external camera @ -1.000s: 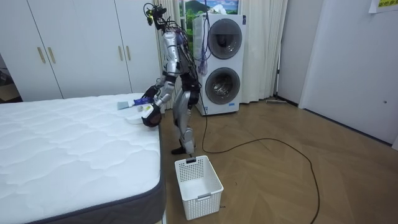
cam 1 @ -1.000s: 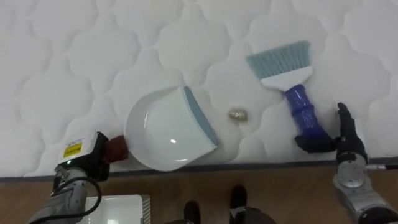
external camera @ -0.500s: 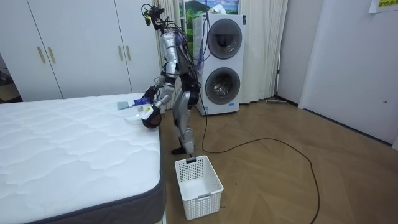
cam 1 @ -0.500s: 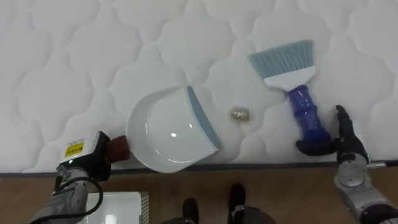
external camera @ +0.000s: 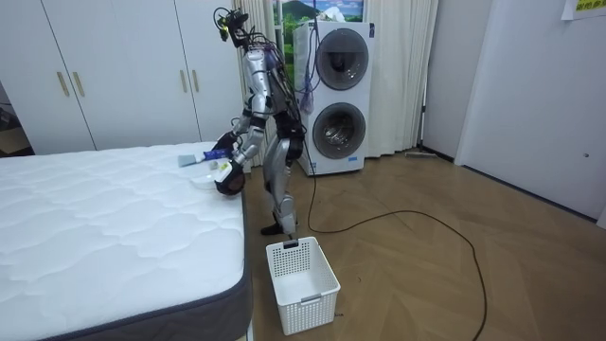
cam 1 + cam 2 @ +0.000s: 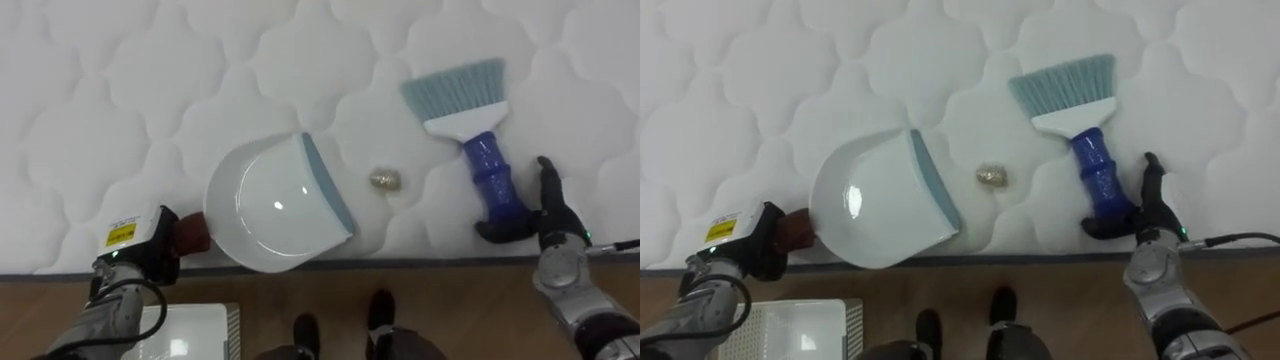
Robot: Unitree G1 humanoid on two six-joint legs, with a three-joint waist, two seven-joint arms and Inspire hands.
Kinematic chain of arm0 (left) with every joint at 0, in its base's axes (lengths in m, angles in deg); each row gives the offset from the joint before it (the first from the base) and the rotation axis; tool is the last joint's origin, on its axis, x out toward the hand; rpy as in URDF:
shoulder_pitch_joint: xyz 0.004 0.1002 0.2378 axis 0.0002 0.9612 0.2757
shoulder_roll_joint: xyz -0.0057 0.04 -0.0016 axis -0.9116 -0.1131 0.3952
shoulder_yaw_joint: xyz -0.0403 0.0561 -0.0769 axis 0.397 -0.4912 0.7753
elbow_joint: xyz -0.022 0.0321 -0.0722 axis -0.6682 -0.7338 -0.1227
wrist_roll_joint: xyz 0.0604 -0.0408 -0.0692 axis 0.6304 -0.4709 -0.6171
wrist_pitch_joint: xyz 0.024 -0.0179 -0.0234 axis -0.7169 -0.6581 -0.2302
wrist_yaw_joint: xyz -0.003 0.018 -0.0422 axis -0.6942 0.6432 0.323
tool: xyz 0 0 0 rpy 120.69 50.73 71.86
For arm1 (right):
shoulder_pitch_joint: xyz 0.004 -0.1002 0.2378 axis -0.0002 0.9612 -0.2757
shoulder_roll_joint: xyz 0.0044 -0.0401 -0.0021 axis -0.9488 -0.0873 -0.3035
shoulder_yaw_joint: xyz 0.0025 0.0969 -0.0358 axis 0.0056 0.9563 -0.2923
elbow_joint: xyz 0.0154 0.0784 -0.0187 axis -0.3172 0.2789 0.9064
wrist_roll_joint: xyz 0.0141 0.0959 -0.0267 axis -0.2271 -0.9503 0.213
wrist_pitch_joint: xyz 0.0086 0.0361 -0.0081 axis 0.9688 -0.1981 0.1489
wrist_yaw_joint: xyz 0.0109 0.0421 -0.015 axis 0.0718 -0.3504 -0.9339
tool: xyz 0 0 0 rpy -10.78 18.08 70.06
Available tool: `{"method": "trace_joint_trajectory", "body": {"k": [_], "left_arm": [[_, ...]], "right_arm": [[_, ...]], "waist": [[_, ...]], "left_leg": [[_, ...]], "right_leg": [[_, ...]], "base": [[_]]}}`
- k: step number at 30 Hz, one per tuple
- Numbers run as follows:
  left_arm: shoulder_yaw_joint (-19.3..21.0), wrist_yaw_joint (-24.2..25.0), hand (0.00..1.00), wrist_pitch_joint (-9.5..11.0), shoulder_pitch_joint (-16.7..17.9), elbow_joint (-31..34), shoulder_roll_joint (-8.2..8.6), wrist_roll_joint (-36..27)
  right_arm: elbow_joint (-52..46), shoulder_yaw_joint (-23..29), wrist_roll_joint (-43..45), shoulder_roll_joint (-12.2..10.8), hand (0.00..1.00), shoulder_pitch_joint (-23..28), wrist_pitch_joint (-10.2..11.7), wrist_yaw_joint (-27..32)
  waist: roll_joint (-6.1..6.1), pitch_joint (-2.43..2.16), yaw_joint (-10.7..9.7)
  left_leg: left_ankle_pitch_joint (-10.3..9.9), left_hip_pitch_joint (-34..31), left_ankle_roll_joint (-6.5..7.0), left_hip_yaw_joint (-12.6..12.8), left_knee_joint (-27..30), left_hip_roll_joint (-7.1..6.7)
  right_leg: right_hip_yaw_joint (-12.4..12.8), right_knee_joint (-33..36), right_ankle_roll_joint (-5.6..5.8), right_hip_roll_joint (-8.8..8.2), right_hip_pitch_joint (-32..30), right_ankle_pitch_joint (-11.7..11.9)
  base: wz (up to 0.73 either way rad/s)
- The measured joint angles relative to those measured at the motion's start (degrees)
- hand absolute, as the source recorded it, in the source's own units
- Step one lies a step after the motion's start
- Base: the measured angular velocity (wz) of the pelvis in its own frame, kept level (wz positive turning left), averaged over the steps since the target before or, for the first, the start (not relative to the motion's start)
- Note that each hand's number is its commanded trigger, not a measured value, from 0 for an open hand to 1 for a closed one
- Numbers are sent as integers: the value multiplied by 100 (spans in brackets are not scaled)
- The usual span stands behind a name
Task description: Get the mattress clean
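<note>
Two hands reach over the near edge of the bed (image 6: 120,90). The left hand (image 6: 135,250) seems closed round the dark red handle of the white dustpan (image 6: 270,205), though its fingers are hard to see. The right hand (image 6: 550,222) is open beside the end of the blue brush (image 6: 485,165). A small gold scrap (image 6: 385,181) lies between pan and brush. The bristles point farther up the bed.

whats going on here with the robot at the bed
The robot stands at the edge of the bed. Its left hand grips the handle of a white dustpan, and its right hand is open beside the end of a blue brush. A small crumpled scrap lies on the bed between them, not yet swept up.
</note>
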Motion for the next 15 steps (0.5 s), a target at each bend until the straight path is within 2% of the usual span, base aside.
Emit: {"method": "trace_joint_trajectory", "body": {"k": [3,8,15], "left_arm": [[-168,-73,100,-96,-12,-17,2,-7],[-282,-158,100,-195,-12,-31,2,-4],[-429,-168,100,-226,-1,-33,11,-6]], "right_arm": [[-63,-74,0,-1,0,-10,-80,109],[-167,-217,164,-16,0,-17,-85,320],[-259,-282,518,-18,0,-17,-85,496]], "waist": [[-4,10,32],[-3,21,45],[1,39,91]], "left_leg": [[-1,1,1,43,-2,3],[-3,8,4,103,-4,-6],[-3,13,2,105,-10,-5]], "right_leg": [[15,43,-3,-7,-31,1],[48,92,-8,-18,-69,4],[52,109,-22,-19,-78,12]], "base": [[-5],[-5],[0]]}}
